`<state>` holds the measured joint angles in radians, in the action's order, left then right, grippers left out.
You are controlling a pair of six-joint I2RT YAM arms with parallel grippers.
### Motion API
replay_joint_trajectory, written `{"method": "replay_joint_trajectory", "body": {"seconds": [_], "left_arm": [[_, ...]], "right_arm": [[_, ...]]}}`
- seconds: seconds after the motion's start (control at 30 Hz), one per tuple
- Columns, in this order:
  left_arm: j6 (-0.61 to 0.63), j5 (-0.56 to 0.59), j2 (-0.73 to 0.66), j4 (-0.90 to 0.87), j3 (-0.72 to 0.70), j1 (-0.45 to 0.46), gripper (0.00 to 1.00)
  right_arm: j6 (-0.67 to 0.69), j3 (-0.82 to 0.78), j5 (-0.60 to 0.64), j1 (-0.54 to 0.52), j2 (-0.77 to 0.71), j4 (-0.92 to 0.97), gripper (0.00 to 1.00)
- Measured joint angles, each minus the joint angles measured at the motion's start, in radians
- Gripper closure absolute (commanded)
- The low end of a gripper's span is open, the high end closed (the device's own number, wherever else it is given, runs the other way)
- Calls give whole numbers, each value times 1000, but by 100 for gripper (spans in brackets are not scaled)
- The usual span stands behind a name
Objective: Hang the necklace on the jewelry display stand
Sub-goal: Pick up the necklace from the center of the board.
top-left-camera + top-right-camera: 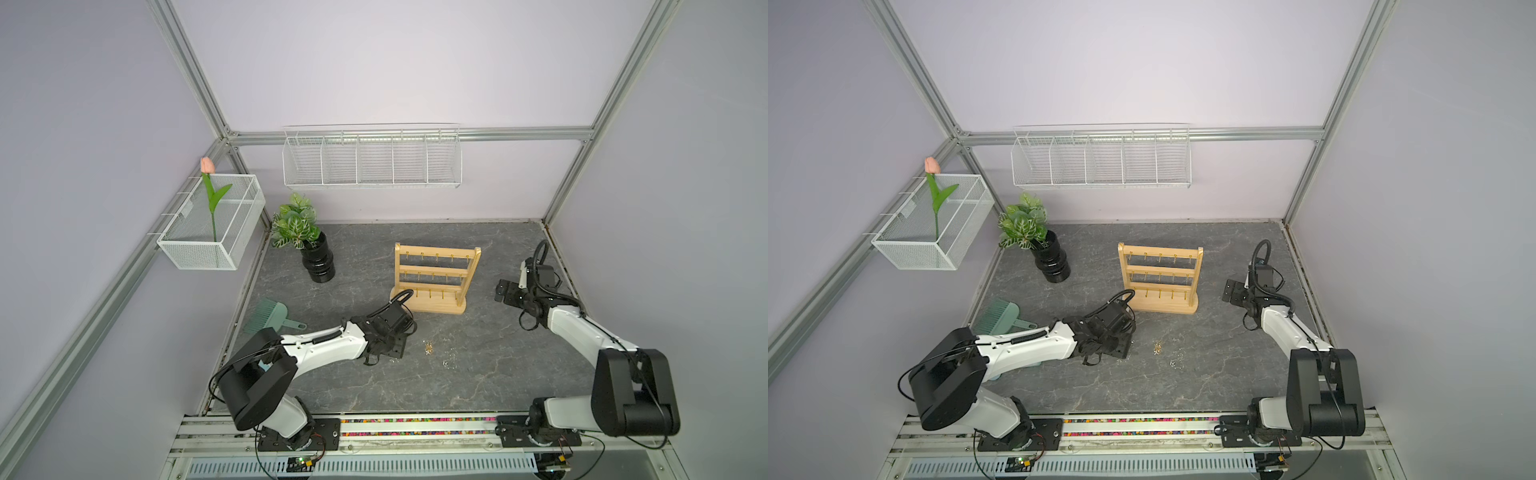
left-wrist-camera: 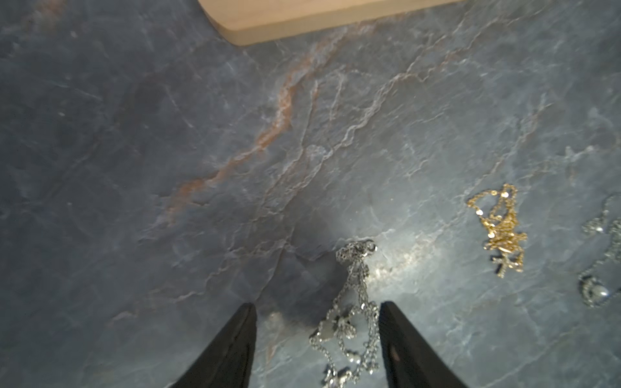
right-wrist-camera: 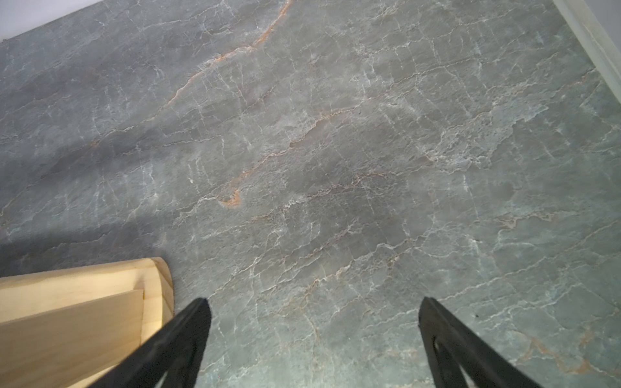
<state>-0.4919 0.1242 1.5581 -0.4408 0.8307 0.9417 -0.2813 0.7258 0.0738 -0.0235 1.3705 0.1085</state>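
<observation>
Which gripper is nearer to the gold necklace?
Left. The left gripper hangs low just beside the gold necklace; the right gripper is farther off, beside the jewelry display stand.

The left gripper [image 2: 317,309] sits low, two o'clock from its base [image 1: 291,436], jaws partly apart; the right gripper [image 3: 314,302], at twelve o'clock, gapes wide.

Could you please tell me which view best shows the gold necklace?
The left wrist view: the gold necklace lies bunched, links distinct. Both top views show only a tiny glint; the right wrist view, nothing.
</observation>
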Motion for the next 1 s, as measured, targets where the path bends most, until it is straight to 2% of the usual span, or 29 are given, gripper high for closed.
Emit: {"method": "replay_joint_trajectory", "body": {"seconds": [0.3, 0.77, 1.0], "left_arm": [[42, -10, 78, -6, 90, 5, 57], [59, 3, 130, -28, 105, 43, 67], [59, 38, 152, -45, 129, 58, 77]], "right_arm": [[-3, 0, 0, 0, -35, 30, 1], [-3, 0, 0, 0, -36, 37, 1], [-3, 0, -9, 0, -39, 37, 2]]}}
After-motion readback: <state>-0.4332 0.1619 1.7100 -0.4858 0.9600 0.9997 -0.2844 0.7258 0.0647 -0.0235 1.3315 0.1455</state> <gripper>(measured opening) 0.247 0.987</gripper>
